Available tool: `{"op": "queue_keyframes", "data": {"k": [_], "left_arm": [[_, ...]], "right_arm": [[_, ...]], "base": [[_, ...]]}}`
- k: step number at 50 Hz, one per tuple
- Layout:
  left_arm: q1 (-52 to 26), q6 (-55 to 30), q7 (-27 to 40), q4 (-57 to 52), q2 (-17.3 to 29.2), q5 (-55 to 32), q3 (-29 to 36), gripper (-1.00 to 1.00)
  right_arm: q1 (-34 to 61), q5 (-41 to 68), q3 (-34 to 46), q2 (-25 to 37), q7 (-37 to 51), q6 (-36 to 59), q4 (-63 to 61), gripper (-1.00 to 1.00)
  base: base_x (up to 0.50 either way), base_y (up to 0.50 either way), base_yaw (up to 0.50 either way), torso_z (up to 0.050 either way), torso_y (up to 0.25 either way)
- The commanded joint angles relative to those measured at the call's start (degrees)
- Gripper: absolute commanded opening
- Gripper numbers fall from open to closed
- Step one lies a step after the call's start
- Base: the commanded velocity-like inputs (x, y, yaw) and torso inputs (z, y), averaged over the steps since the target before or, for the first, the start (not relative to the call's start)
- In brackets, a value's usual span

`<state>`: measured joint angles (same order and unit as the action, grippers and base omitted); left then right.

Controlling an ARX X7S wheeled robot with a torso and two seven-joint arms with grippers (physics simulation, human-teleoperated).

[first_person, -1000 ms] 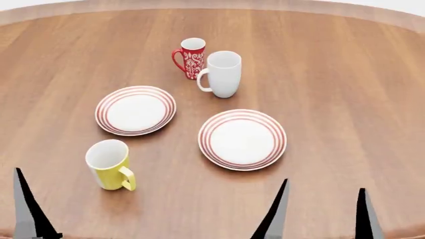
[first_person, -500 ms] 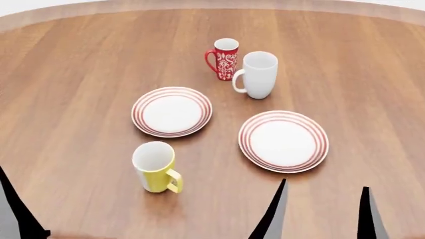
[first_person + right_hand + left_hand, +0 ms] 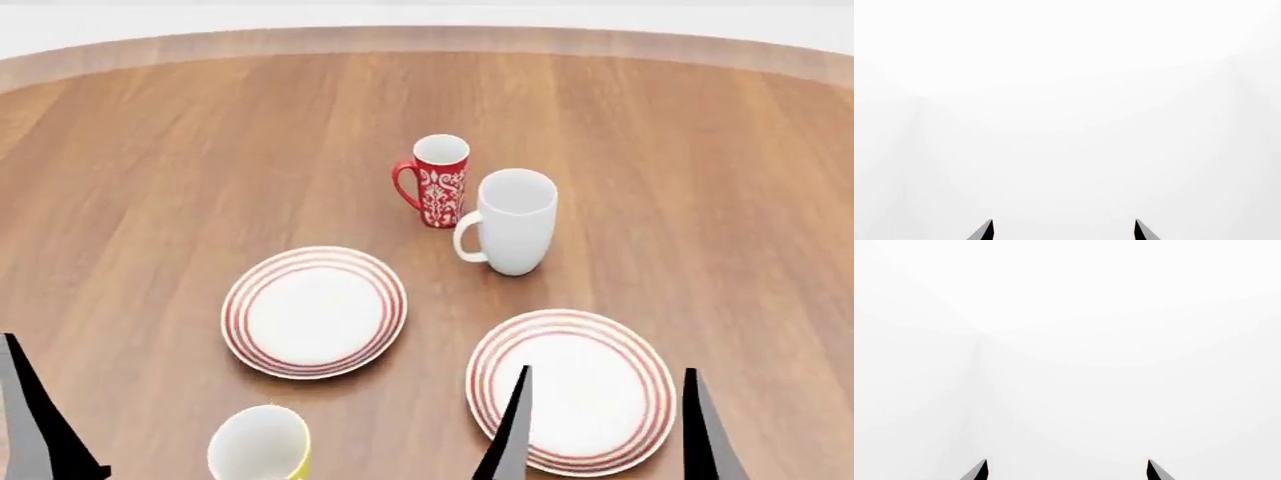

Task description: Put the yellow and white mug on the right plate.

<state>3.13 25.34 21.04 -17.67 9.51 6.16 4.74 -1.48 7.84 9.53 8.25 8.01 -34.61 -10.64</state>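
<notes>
Unheld, the yellow and white mug stands near left; both grippers, left and right, spread empty, the latter before the right plate.

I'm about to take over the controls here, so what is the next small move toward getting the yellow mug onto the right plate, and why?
Probably lower the left gripper toward the yellow and white mug. The mug stands upright near the table's front edge on that side, ungrasped; both grippers are open and empty, and the right plate lies bare.
</notes>
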Motion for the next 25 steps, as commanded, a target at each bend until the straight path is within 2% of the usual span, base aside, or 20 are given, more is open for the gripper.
{"op": "queue_keyframes", "data": {"k": [1,11,14,25], "left_arm": [[0.0,0.48,-0.7,0.34,-0.57,0.38,-0.85,1.0],[0.06,0.49,-0.31,0.53,-0.05,0.1,-0.35,1.0],[0.16,0.73,-0.16,0.71,0.05,0.2,-0.11,1.0],[0.35,0.79,0.28,0.54,0.54,0.06,0.39,1.0]], "right_arm": [[0.06,-3.35,0.63,-0.17,-1.35,0.71,0.12,1.0],[0.35,-4.77,2.44,0.28,-1.57,3.39,1.05,1.0],[0.3,-5.34,2.67,0.56,-1.49,3.81,0.87,1.0],[0.34,-4.35,4.12,1.76,-2.18,7.23,0.02,1.0]], "base": [[0.5,0.0,0.0,0.0,0.0],[0.47,0.0,0.0,0.0,0.0],[0.22,0.0,0.0,0.0,0.0],[0.0,0.0,0.0,0.0,0.0]]}}
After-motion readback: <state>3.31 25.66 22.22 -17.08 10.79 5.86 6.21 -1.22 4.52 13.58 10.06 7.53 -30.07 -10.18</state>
